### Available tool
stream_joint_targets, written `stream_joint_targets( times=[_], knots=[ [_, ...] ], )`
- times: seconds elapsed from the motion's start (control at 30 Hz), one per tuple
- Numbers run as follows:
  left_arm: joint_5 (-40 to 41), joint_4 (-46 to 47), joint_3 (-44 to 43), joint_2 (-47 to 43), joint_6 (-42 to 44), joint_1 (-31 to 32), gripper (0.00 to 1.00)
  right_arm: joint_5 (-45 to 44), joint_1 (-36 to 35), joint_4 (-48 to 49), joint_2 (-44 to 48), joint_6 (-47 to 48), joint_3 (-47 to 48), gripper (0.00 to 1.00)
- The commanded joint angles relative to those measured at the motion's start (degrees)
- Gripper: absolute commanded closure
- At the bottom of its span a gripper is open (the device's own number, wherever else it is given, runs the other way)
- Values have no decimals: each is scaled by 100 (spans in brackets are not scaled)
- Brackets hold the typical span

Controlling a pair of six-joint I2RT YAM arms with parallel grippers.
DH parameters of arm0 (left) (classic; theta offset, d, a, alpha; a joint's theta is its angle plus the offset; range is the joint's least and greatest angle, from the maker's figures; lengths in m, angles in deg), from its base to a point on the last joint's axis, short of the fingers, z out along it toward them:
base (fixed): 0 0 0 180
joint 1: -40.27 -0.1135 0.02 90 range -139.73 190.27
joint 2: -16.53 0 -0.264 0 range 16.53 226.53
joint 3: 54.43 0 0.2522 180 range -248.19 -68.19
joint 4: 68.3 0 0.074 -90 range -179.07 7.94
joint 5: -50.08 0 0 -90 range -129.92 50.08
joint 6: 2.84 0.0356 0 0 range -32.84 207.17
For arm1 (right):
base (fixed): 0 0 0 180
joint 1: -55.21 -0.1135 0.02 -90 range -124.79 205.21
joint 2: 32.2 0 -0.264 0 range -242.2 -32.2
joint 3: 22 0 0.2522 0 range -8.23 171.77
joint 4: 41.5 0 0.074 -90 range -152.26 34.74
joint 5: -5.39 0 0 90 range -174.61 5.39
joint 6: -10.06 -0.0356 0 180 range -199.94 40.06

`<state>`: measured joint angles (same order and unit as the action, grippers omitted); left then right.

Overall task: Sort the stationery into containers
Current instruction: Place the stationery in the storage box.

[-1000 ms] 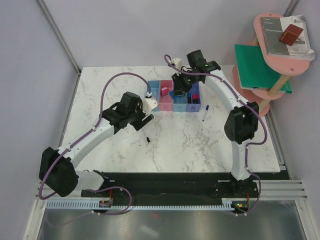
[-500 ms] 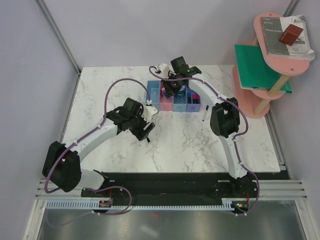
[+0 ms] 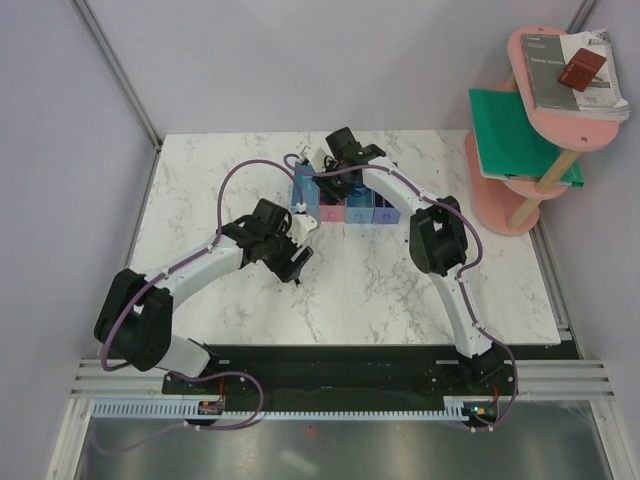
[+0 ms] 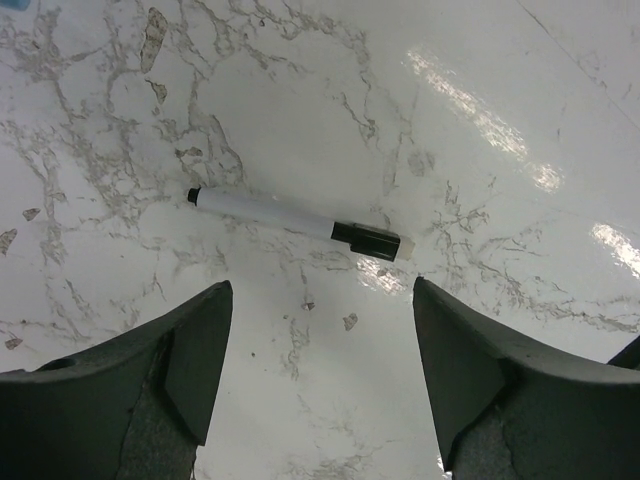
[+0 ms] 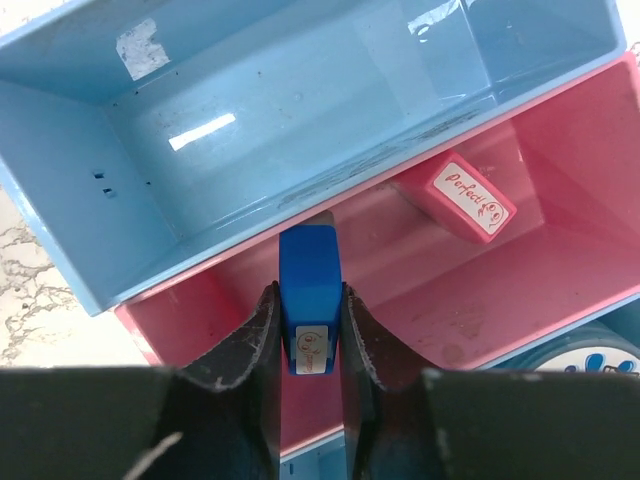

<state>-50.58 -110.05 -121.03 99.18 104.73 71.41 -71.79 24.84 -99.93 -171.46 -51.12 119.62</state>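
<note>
Top view is showing the whole layout: the left gripper is hanging low over the marble table, and the right gripper is sitting over the left end of the containers, a joined row of four bins at the back of the table. From up there neither gripper's jaw state nor the bin contents are readable. The black-capped marker is showing only as a dark sliver just beside the left gripper. A pink shelf off the table's right edge is carrying books and a green folder.

Left wrist view is filling that in: left gripper is spread wide and grasping nothing, with the black-capped marker lying flat on the marble just ahead of the gap, apart from both fingers. White barrel, black cap, small dark tip at the opposite end.

Right wrist view: right gripper is clamping a blue block upright between its fingers, hanging over the inside of the pink bin. A pink eraser is lying inside that pink bin, white label reading "Perfect" in red script. The blue block's small white label is carrying red print too small to read. The neighbouring light blue bin is showing only a bare floor with glare.
</note>
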Motion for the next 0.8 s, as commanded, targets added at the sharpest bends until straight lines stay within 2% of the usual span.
stream_joint_targets(
  times=[0.0,0.3,0.57,0.77],
  knots=[
    [63,469,10,242,-148,-37,21,-104,-83,72,101,124,-102,70],
    [-24,733,-16,401,-139,-37,20,-192,-100,37,294,89,-226,49],
    [11,970,72,594,-69,-37,20,-403,-101,-33,698,-43,-199,45],
    [195,1190,19,1094,-69,-37,21,-587,-83,-25,1620,-140,-533,43]
  ],
)
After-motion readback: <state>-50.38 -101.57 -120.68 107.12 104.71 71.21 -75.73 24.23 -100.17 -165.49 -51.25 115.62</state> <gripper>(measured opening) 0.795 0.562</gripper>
